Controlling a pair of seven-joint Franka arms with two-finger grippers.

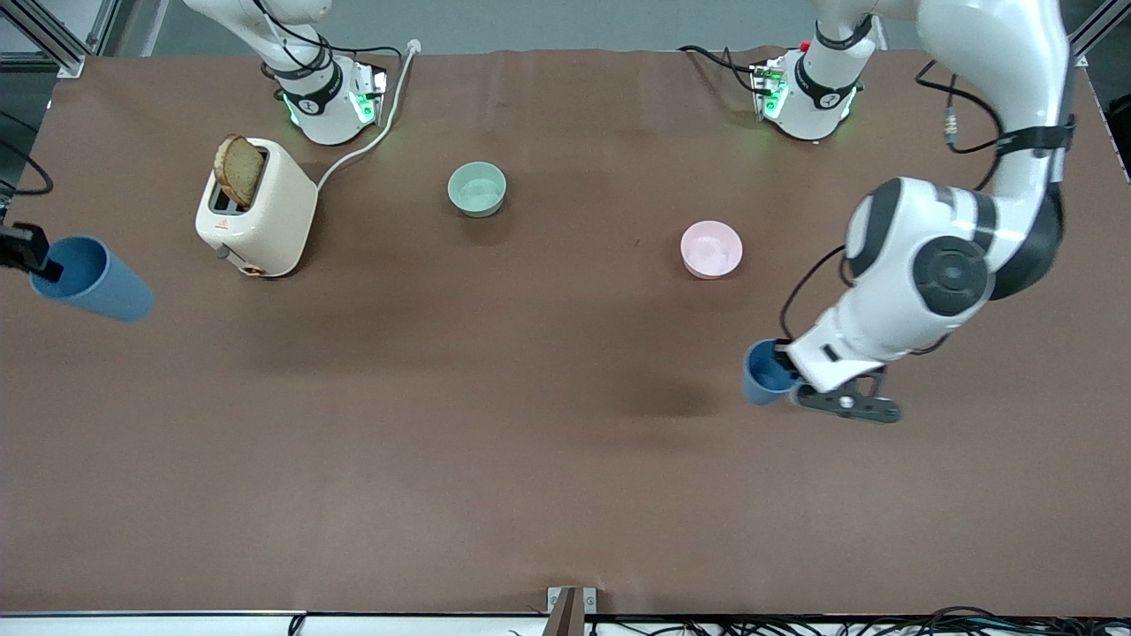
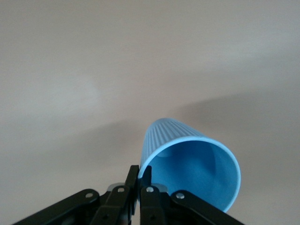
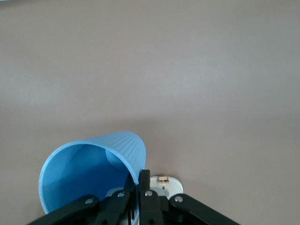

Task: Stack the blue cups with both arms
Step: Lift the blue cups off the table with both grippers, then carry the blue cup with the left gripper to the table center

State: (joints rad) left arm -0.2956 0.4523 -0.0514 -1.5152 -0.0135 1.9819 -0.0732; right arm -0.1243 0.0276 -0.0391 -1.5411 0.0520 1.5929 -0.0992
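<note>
Both cups are airborne over the table [image 1: 530, 442], well apart. Left pincer [image 2: 140, 180] clamps one cup [image 2: 197, 164] by its rim; right pincer [image 3: 137, 183] clamps the other cup [image 3: 89, 171] likewise (both tilted). Risk: rim-only grips may slip or misalign during nesting.

no text, label or number can be read on anything here.

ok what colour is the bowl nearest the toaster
Pale green bowl; it shows best in the front view.
</note>
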